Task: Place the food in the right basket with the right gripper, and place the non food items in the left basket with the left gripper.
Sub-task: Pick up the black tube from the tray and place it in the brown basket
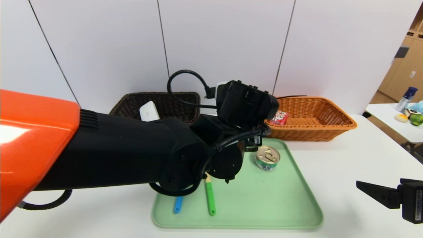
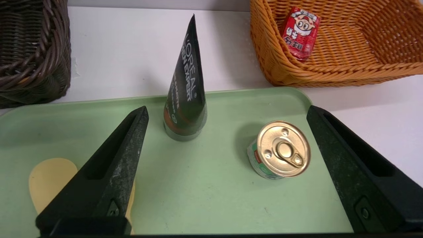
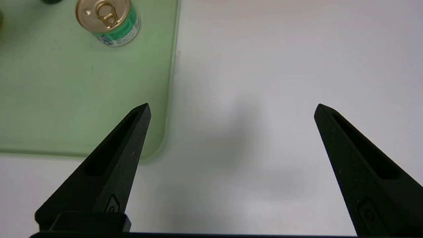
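Tube (image 2: 185,89) is your landmark: the dark green cone stands upright on its cap on the green tray (image 2: 205,195), tip pointing straight up, so its long axis runs vertical. Your left claw (image 2: 228,112) hangs over the tray with its fingers spread wide and nothing between them. The tube sits ahead of it, closer to one finger than to the other, and the tin (image 2: 279,150) stands beside the tube, nearer the other finger. Judging from this, you'd shift the left claw sideways to centre on the tube, then close across its lower body, keeping clear of the tin.

The dark brown basket (image 2: 33,49) lies off to one side of the tube, the orange basket (image 2: 330,66) to the other, with the red carton (image 2: 300,33) already inside it. The spoon (image 2: 49,181) lies flat on the tray, nearer you than the tube.

Your right claw (image 3: 231,109) waits spread wide and empty over the bare desk (image 3: 281,82), well apart from the tube. The left arm is clearly the nearer one.
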Available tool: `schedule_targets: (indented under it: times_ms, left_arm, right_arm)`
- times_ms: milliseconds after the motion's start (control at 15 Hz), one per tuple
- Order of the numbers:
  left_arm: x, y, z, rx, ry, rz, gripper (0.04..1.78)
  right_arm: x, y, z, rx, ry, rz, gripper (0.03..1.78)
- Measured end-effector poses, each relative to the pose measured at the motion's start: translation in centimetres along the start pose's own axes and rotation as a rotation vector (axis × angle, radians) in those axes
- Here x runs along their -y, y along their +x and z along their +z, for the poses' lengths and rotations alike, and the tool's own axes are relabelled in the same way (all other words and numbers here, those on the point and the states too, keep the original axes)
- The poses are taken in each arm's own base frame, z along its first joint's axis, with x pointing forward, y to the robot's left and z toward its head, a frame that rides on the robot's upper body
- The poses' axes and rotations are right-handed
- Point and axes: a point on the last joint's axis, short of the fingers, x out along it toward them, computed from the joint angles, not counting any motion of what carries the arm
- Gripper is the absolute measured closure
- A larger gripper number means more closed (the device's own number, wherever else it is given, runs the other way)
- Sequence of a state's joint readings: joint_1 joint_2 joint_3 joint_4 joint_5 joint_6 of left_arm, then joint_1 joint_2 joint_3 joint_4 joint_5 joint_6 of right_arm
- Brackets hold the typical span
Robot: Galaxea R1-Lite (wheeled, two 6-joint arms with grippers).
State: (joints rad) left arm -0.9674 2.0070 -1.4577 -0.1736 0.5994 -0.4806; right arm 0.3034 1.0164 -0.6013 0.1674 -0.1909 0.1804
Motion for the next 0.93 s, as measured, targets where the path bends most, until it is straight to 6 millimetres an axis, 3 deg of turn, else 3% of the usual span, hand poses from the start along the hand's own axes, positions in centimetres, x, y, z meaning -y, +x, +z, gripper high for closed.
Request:
schedule_targets:
  times_ms: [333, 933]
  left_arm:
    - [-0.2, 1.2, -1.8, 0.023, 0.098, 0.048, 0.13]
    - [-0.2, 4.0, -3.6, 0.082, 0.1, 0.085, 0.13]
  right_arm:
    - [-0.1, 0.0, 0.3, 0.032, 0.001, 0.009, 0.1]
    - [0.0, -0.3, 0.1, 0.039, 0.0, 0.015, 0.1]
